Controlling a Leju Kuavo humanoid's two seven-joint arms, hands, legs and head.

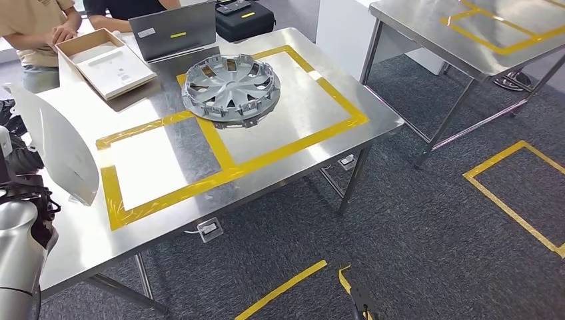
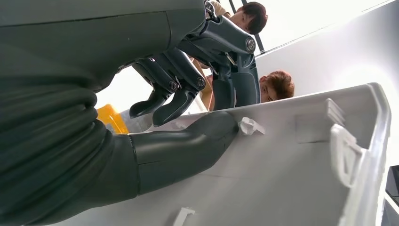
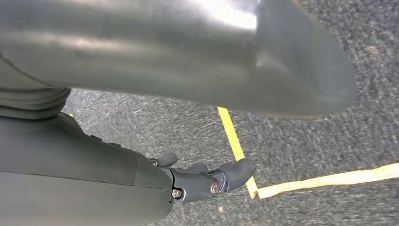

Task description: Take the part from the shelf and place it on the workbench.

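Note:
The white curved plastic part (image 1: 63, 150) stands on edge over the left end of the steel workbench (image 1: 166, 167), just left of the empty yellow-taped rectangle (image 1: 110, 193). Whether its lower tip touches the top I cannot tell. My left hand (image 1: 20, 160) holds it from the far-left side. In the left wrist view the thumb (image 2: 188, 146) presses on the part's ribbed inner face (image 2: 291, 179), and the dark fingers (image 2: 169, 89) curl over its rim. My right hand (image 3: 202, 179) hangs over the carpet with loosely spread fingers and nothing in it.
A silver wheel cover (image 1: 231, 90) lies in the right taped rectangle. An open flat box (image 1: 106, 63), a grey laptop (image 1: 174, 30) and a black case (image 1: 243, 20) sit at the bench's back, where two people (image 1: 40, 27) stand. A second steel table (image 1: 480, 33) is at right.

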